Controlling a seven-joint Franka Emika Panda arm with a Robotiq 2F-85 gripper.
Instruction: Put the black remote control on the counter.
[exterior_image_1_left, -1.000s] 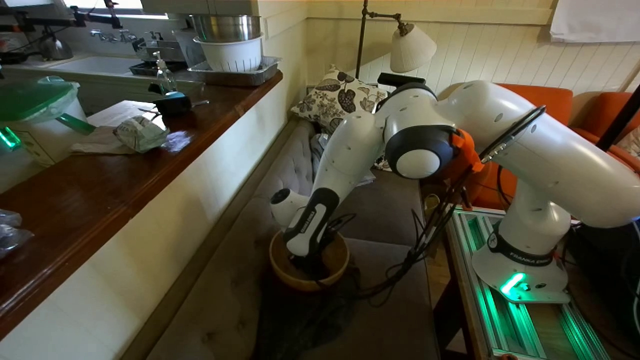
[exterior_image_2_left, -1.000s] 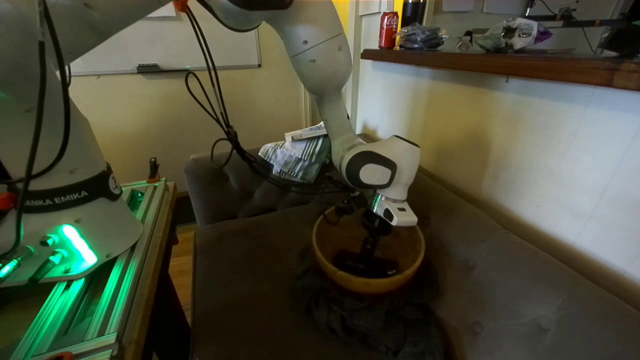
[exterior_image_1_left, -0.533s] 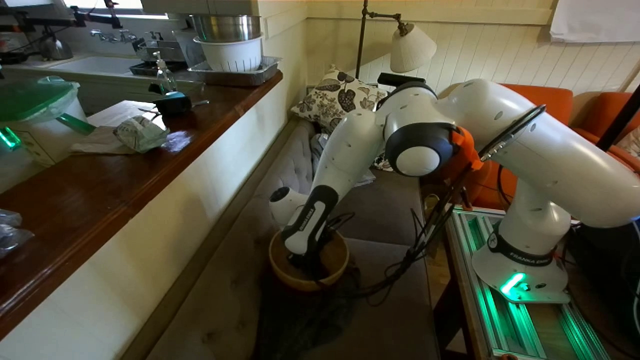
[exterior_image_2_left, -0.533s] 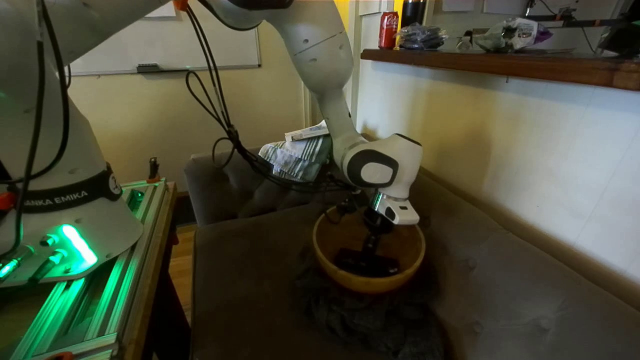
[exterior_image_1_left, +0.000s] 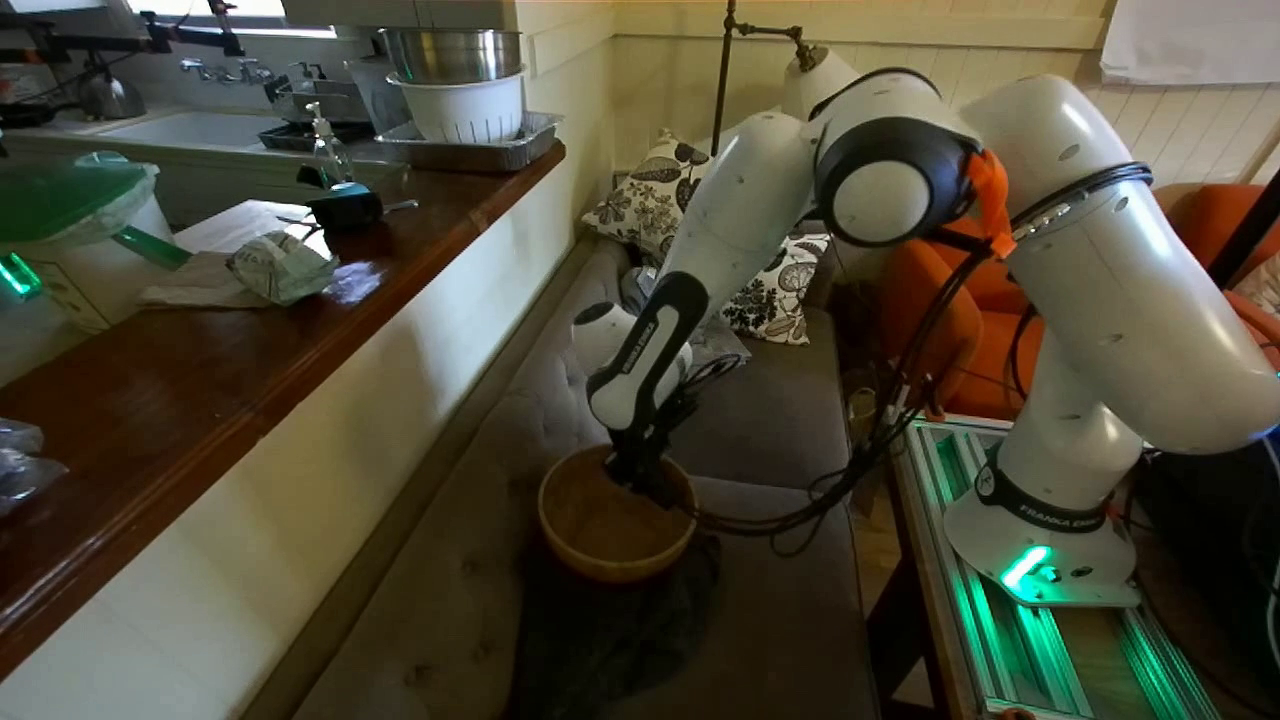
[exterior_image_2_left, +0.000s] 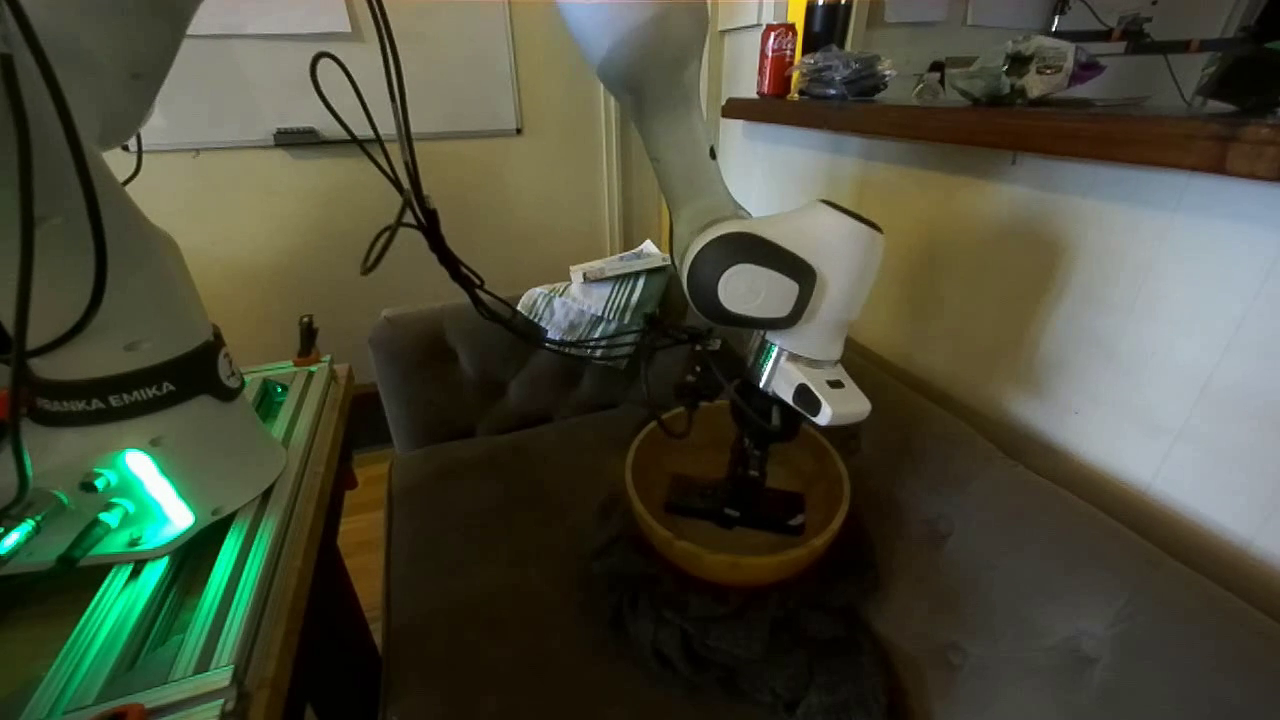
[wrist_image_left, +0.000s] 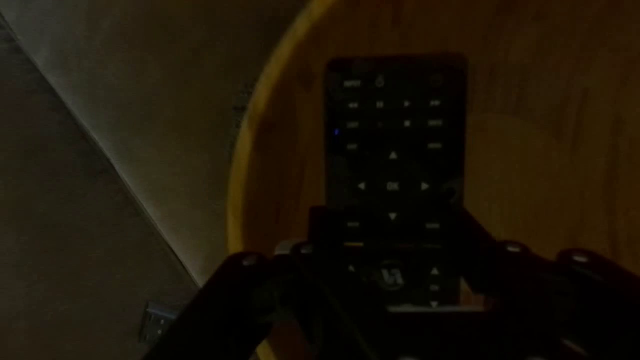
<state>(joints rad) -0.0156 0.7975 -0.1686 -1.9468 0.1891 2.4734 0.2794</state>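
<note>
Black and oblong, the flat remote control (wrist_image_left: 393, 175) hangs over the inside of the round tan wooden bowl (exterior_image_1_left: 600, 520), the dark two-fingered pincer (wrist_image_left: 392, 225), spread only to the remote's width, clamping its long edges. The bowl stands on a dark grey rumpled cloth (exterior_image_2_left: 750, 640) on the grey cushioned sofa (exterior_image_2_left: 500, 530); higher runs the glossy reddish-brown wooden surface (exterior_image_1_left: 170, 390).

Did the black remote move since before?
Yes. In an exterior view, the black remote control shifted up, away from the near rim of the wooden bowl.
</note>
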